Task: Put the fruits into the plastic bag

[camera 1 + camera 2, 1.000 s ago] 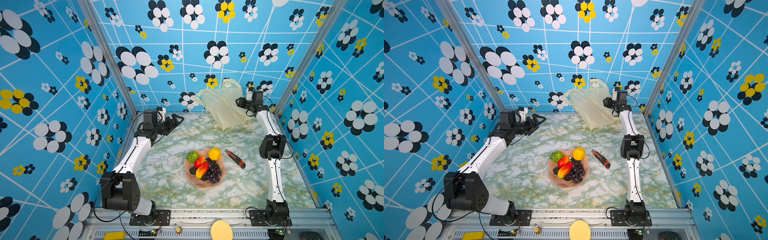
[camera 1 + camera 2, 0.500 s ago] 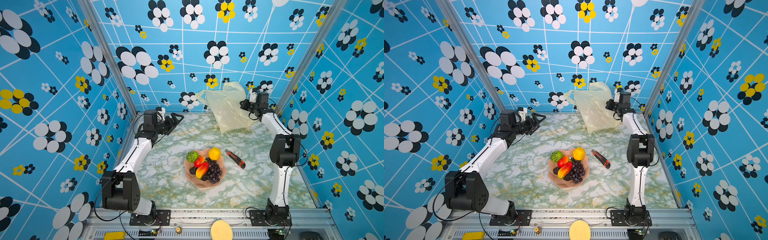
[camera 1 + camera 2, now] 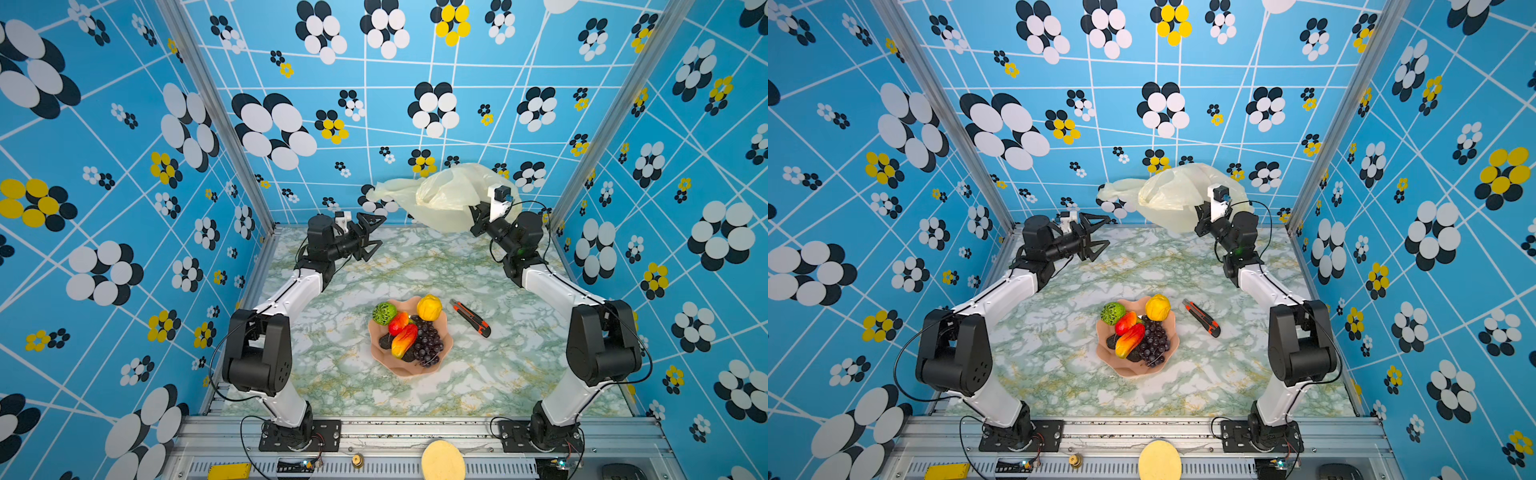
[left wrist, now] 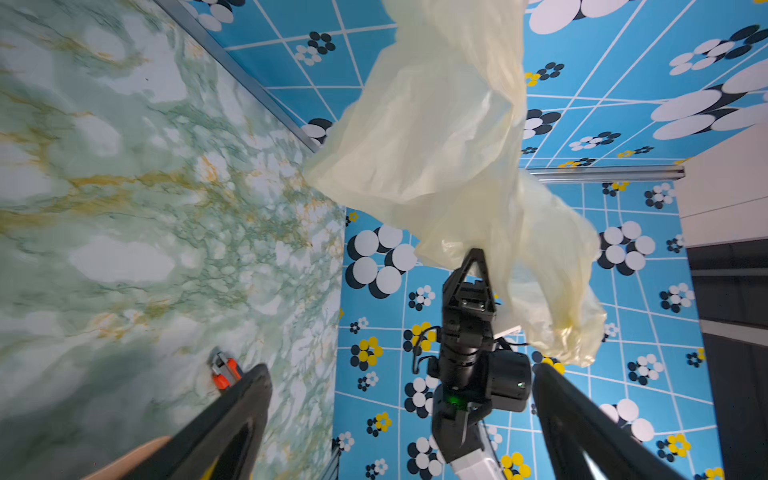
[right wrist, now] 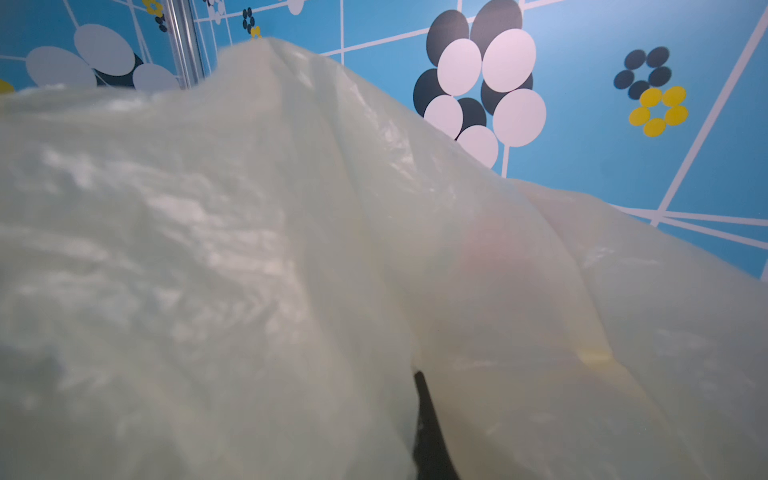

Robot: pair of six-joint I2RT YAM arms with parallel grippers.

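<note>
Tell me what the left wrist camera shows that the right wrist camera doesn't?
Only the left wrist view: the marble tabletop, the utility knife and the open left gripper. Only the right wrist view: a faint pink blotch showing through the plastic. Both: the plastic bag, the right gripper shut on it, and the blue flowered wall.

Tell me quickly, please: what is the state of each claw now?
Left claw: open, holding nothing.
Right claw: closed on the pale cream translucent plastic bag.
</note>
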